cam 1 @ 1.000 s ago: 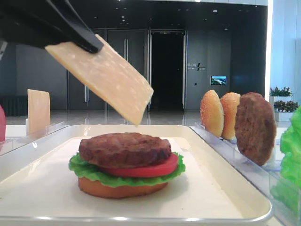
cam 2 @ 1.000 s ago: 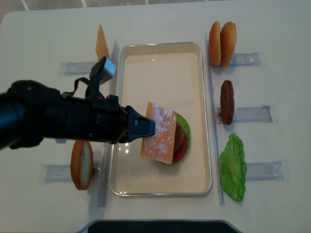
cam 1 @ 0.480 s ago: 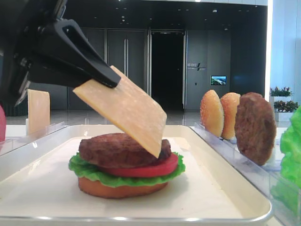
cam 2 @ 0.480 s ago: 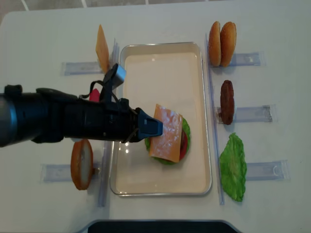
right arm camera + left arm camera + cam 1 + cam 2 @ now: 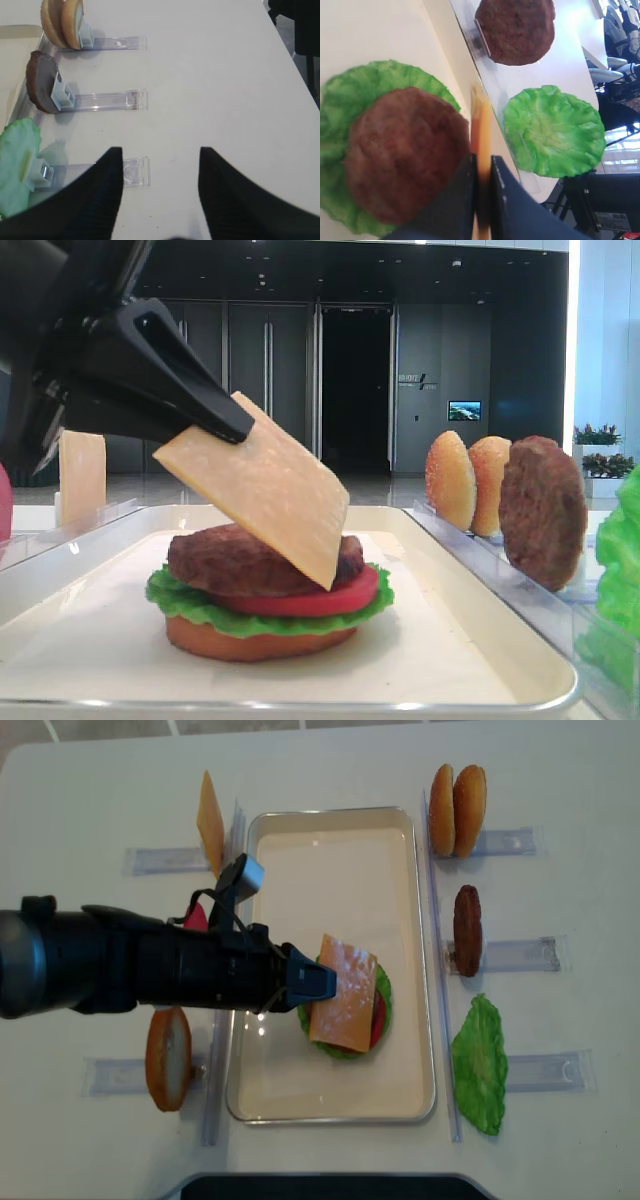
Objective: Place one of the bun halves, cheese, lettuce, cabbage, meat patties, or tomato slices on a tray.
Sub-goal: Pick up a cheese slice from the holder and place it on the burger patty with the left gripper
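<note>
Left gripper (image 5: 318, 982) clamped the cheese (image 5: 345, 994) by one edge — slice slanted down over stacked patty (image 5: 240, 558).

a pale yellow-orange square cheese slice (image 5: 262, 487), faintly speckled white; rough dark-brown round patty (image 5: 225, 558); glossy red tomato slice (image 5: 318, 600); bright green ruffled lettuce leaf (image 5: 205, 610); cream-white rectangular tray (image 5: 470, 635).
</note>
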